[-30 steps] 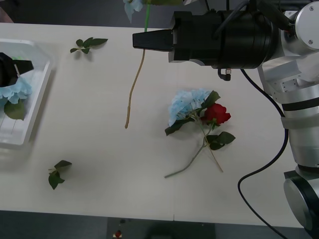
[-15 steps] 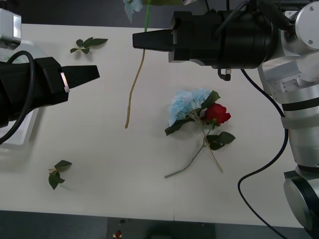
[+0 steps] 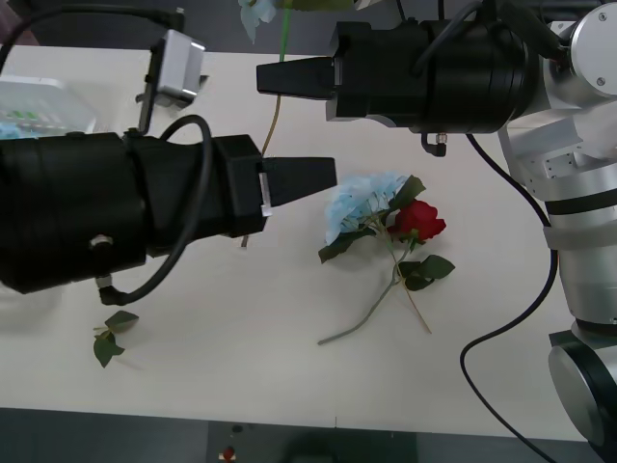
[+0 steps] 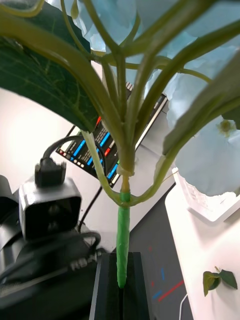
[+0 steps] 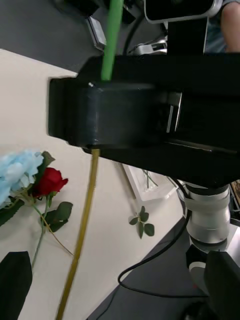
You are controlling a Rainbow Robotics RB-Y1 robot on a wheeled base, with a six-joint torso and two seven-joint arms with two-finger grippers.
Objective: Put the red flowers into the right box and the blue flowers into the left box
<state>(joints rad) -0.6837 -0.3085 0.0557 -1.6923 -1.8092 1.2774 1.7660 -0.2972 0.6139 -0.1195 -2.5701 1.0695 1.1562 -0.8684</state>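
Front view: the right gripper (image 3: 280,77), at upper centre, pinches the green stem of a blue flower (image 4: 200,75), its stalk (image 3: 258,174) hanging toward the table (image 3: 241,386). The left gripper (image 3: 323,174), fingers spread in the wrist view, hovers mid-frame beside another blue flower (image 3: 359,204) and red rose (image 3: 419,220). The left box (image 3: 43,101) sits upper left.

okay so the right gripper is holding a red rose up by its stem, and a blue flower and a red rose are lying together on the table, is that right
Not quite. The right gripper is shut on the stem of a blue flower, not a red rose; the right wrist view shows pale blue clusters above its fingers. The rest holds: another blue flower and a red rose lie together on the table.
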